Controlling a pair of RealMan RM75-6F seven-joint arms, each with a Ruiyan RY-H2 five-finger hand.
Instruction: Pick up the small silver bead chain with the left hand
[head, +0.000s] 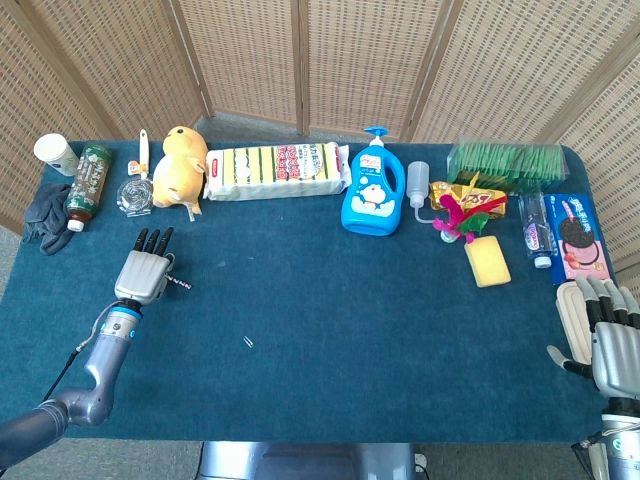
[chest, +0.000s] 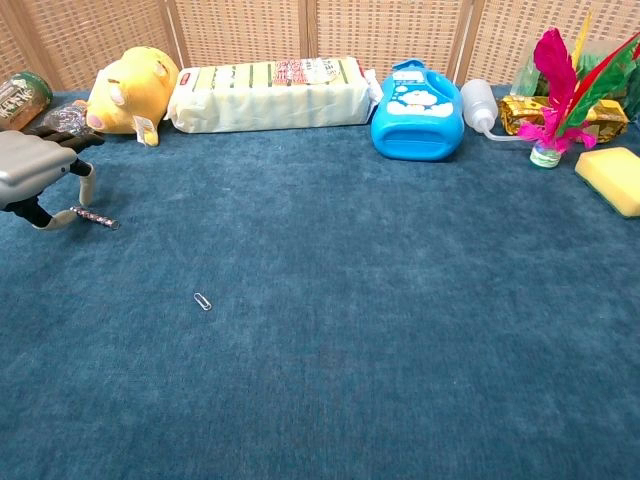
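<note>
The left hand (head: 143, 271) lies palm down over the bench (head: 330, 330), fingers extended and slightly apart, its thumb lowered beside the chain (chest: 94, 216). The chain lies on the bench, seemingly touching the thumb tip but ungripped. The right hand (head: 612, 340) hovers above the bench's edge, fingers spread, holding nothing.

At the frame's left edge the left hand (chest: 35, 172) sits over the bead chain (chest: 96, 217), with a paper clip (chest: 202, 301) lower right.
</note>
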